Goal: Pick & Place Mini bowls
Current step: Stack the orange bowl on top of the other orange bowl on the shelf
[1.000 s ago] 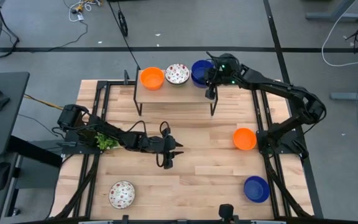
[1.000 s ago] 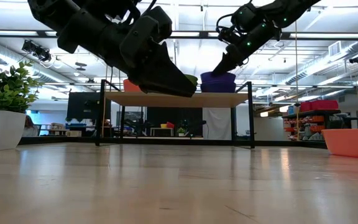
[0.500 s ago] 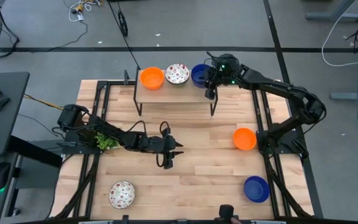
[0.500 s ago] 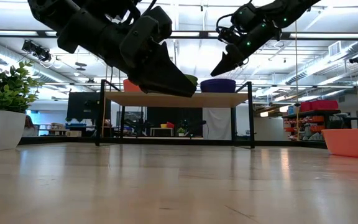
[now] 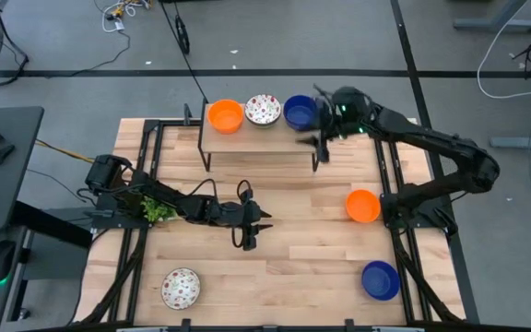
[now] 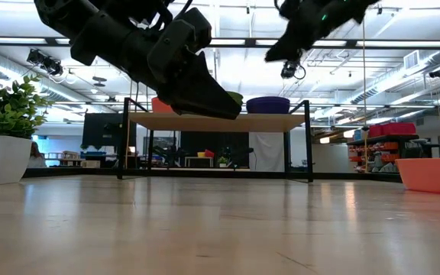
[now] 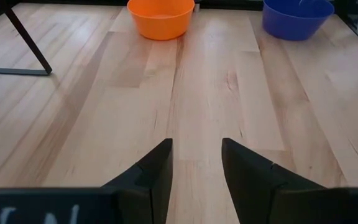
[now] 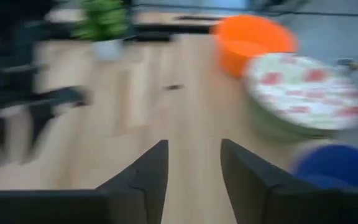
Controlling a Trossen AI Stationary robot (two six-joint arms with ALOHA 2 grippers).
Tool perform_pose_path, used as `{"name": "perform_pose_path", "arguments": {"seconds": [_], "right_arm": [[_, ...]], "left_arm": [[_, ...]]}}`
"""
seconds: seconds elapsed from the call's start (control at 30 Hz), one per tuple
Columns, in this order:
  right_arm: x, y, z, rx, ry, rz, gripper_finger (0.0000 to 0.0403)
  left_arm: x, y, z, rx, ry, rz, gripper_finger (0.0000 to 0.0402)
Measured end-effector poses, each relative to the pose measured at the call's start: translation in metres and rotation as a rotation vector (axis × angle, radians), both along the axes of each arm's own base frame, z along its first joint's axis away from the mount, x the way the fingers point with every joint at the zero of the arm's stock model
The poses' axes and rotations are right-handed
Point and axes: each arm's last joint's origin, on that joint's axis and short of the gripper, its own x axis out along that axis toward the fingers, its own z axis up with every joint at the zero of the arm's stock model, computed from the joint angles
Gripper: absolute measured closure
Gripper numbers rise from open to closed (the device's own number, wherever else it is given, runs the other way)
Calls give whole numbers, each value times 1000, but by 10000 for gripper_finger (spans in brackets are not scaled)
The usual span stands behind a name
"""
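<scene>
Three mini bowls stand in a row on the raised shelf (image 5: pixel 261 134) at the far side: orange (image 5: pixel 226 116), speckled white (image 5: pixel 263 110) and blue (image 5: pixel 299 112). My right gripper (image 5: pixel 323 138) hovers open and empty above the shelf's right end, beside the blue bowl (image 6: pixel 268 105). Its wrist view shows the orange (image 8: pixel 253 40), speckled (image 8: pixel 303 90) and blue (image 8: pixel 340 168) bowls ahead. On the table rest an orange bowl (image 5: pixel 362 206), a blue bowl (image 5: pixel 380 279) and a speckled bowl (image 5: pixel 181 288). My left gripper (image 5: pixel 250 232) hangs open over mid-table.
A small green plant in a white pot (image 5: pixel 159 210) stands at the table's left, under my left arm. The shelf's dark metal legs (image 5: pixel 317 157) stand on the far half of the table. Bare wood lies between the shelf and the near bowls.
My right gripper has opened and let go of the blue bowl, which has settled level on the shelf's right end. The gripper has then risen and drawn off toward the table's near edge.
</scene>
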Motion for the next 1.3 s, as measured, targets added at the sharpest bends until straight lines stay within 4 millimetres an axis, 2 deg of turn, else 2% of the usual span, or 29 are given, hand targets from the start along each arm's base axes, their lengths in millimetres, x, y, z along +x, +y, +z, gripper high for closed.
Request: {"name": "perform_pose_path", "arguments": {"seconds": [0.13,0.27,0.37,0.43,0.6,0.73,0.9,1.13,1.23,1.3], "right_arm": [[-2,57,7,19,53,150,272],[-6,106,8,20,123,203,289],[-13,132,1,32,237,193,301],[-22,143,-7,47,353,164,308],[-45,153,-43,132,648,27,320],[-60,151,-83,202,808,-112,322],[-77,147,-124,239,953,-214,290],[-86,147,-149,278,1001,-208,215],[-89,146,-155,247,1016,-201,209],[-90,146,-158,244,1013,-195,221]], "left_arm": [[0,0,0,0,1,0,259],[0,0,0,19,3,-9,259],[0,0,0,54,6,-26,259],[0,0,0,75,8,-36,259],[1,4,0,109,9,-42,259],[2,9,0,110,10,-26,259],[2,11,0,109,10,-19,259],[2,11,0,102,8,-16,259],[2,11,0,102,8,-16,259],[2,11,0,101,8,-16,259]]}}
